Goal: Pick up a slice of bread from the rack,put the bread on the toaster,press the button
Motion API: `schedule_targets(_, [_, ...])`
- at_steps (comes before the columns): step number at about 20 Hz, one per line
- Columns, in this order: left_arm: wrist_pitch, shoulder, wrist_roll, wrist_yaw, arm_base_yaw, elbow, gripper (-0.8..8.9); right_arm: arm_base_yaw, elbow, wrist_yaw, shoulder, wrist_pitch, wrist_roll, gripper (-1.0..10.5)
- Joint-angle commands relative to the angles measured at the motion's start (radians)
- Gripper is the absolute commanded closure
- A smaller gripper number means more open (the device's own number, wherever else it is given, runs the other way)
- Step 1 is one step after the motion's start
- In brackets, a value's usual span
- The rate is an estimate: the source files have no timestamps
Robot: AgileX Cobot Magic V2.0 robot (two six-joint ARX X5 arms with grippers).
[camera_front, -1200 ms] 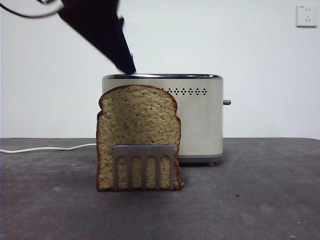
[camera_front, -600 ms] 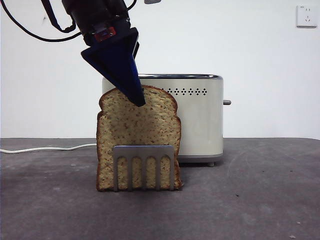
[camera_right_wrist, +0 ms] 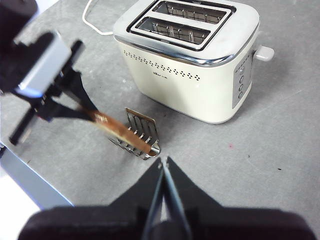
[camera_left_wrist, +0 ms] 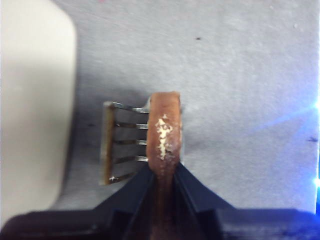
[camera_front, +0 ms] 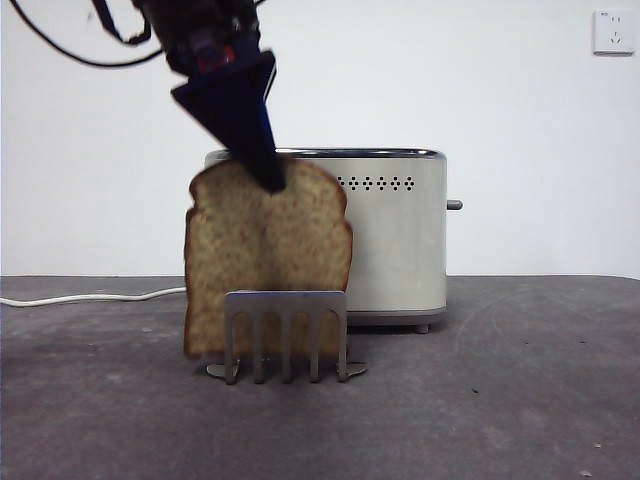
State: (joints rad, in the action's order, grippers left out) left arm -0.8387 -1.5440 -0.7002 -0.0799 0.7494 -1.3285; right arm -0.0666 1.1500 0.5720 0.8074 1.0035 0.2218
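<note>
right wrist view alone shows toaster (camera_right_wrist: 200, 75) slots, left end effector (camera_left_wrist: 162, 172) clamps bread (camera_left_wrist: 164, 135), right end effector (camera_right_wrist: 164, 165) closed

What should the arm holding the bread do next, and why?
Probably keep lifting straight up. The left gripper has its jaws shut on the top of the slice of bread, but the slice's lower edge still sits below the top bar of the rack. Once it clears the rack, it could be carried back to the open slots of the toaster. The right gripper waits, jaws shut.
</note>
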Motion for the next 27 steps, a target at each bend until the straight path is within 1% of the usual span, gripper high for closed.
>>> schedule_targets(1, [-0.032, 0.003, -0.011, 0.0, 0.003, -0.076, 8.22, -0.002, 0.0, -0.002, 0.0, 0.001, 0.007, 9.6])
schedule_targets(5, [-0.129, 0.003, -0.011, 0.002, 0.003, -0.258, 8.22, -0.002, 0.0, -0.002, 0.0, 0.001, 0.007, 9.6])
schedule_targets(7, [-0.152, 0.003, -0.011, 0.005, 0.003, -0.365, 8.22, -0.002, 0.0, -0.002, 0.0, 0.001, 0.007, 9.6])
schedule_targets(8, [-0.15, 0.003, -0.011, 0.019, 0.003, -0.417, 8.22, -0.002, 0.0, -0.002, 0.0, 0.001, 0.007, 9.6])
schedule_targets(10, [-0.127, 0.003, -0.021, 0.078, 0.002, -0.501, 8.22, -0.002, 0.0, -0.002, 0.0, 0.002, 0.007, 9.6])
schedule_targets(11, [-0.098, 0.003, -0.048, 0.107, 0.002, -0.523, 8.22, -0.002, 0.0, -0.002, 0.0, 0.002, 0.007, 9.6])
schedule_targets(13, [-0.041, 0.003, -0.098, 0.139, 0.001, -0.533, 8.22, -0.002, 0.0, -0.002, 0.0, 0.002, 0.007, 9.6])
schedule_targets(16, [-0.008, -0.015, -0.169, 0.13, -0.019, -0.533, 8.22, -0.002, 0.0, -0.002, 0.0, 0.01, 0.007, 9.6])
schedule_targets(19, [0.001, -0.061, -0.216, 0.131, -0.04, -0.533, 8.22, -0.002, 0.0, -0.002, 0.0, 0.024, 0.008, 9.6])
schedule_targets(23, [0.001, -0.122, -0.245, 0.13, -0.074, -0.533, 8.22, -0.002, 0.0, -0.002, 0.0, 0.029, 0.008, 9.6])
schedule_targets(27, [0.0, -0.16, -0.248, 0.122, -0.086, -0.533, 8.23, -0.002, 0.0, -0.002, 0.001, 0.029, 0.008, 9.6])
